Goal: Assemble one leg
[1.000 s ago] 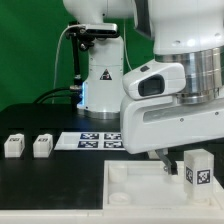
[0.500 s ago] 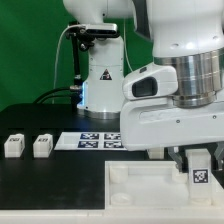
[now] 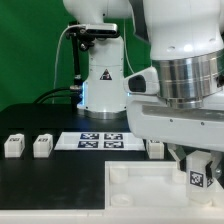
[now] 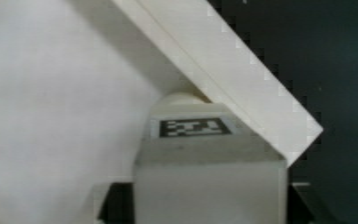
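The leg [image 3: 198, 172] stands up tall at the exterior view's right, low in the picture. Its long side runs up and down. Its black-and-white tag faces the exterior camera. The claw [image 3: 198, 165] comes down from above and is closed on the leg, with one finger on each side. In the wrist view the leg [image 4: 197, 165] fills the space between the two dark fingers [image 4: 117, 203]. It points away from the camera, and its tag sits near the far end.

At the far left of the exterior view, two more legs [image 3: 12, 146] [image 3: 41, 146] sit side by side on the black surface [image 3: 60, 185]. They are near each other but not touching. There is a lot of open dark room in front of them.

Next comes the marker board [image 3: 100, 140], lying flat, with the robot's base [image 3: 100, 85] behind it. Just past the board's right end sits a fourth leg [image 3: 156, 148], partly hidden by the arm.

In front lies the big white top [image 3: 135, 180]. The held leg is just inside its right edge. In the wrist view the top's raised rim [image 4: 211, 60] runs on a slant, and the leg's far end reaches right up to it. I cannot tell if they touch. Past the rim there is only dark surface.
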Action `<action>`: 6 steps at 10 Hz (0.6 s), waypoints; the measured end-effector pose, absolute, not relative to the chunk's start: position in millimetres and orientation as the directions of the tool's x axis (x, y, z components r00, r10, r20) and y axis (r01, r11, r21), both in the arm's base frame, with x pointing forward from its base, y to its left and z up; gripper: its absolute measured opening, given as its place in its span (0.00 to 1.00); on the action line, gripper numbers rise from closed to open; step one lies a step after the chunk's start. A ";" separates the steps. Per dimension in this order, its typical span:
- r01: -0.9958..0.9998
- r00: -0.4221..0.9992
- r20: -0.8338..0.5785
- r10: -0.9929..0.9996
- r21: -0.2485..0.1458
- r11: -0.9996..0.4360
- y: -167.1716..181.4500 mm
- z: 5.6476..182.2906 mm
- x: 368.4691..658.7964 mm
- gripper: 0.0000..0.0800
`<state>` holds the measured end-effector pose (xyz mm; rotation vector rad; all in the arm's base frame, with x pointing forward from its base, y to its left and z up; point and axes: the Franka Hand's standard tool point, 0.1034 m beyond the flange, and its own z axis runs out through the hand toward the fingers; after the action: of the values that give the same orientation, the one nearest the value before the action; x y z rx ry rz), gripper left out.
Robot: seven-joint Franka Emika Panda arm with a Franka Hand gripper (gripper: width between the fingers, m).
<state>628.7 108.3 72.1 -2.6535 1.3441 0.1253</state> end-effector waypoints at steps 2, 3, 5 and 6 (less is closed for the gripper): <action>-0.953 0.303 -0.176 -0.936 -0.072 -0.295 108.5 71.8 627.6 0.37; -0.982 0.189 -0.188 -0.964 -0.057 -0.181 108.8 71.7 627.3 0.37; -1.000 0.009 -0.204 -0.979 -0.025 -0.004 109.2 71.5 627.2 0.37; -1.000 0.007 -0.205 -0.979 -0.024 -0.002 109.7 71.2 627.1 0.43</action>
<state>627.1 109.7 71.2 -2.1071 2.0967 0.1929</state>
